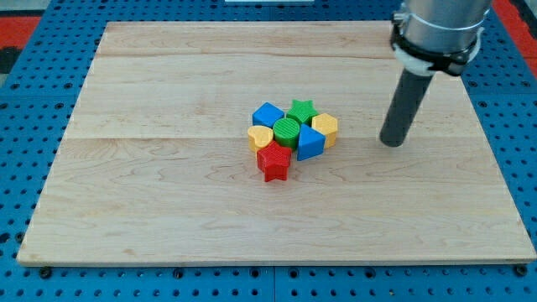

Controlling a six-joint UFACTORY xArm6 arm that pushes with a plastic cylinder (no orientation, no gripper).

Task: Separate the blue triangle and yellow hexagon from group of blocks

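A tight group of blocks sits near the middle of the wooden board. The blue triangle is at the group's lower right, touching the yellow hexagon just above and to its right. The group also holds a green star, a blue cube, a green cylinder, a yellow heart and a red star. My tip stands to the right of the group, apart from the yellow hexagon by a clear gap.
The board lies on a blue pegboard. The arm's grey housing hangs over the board's upper right corner.
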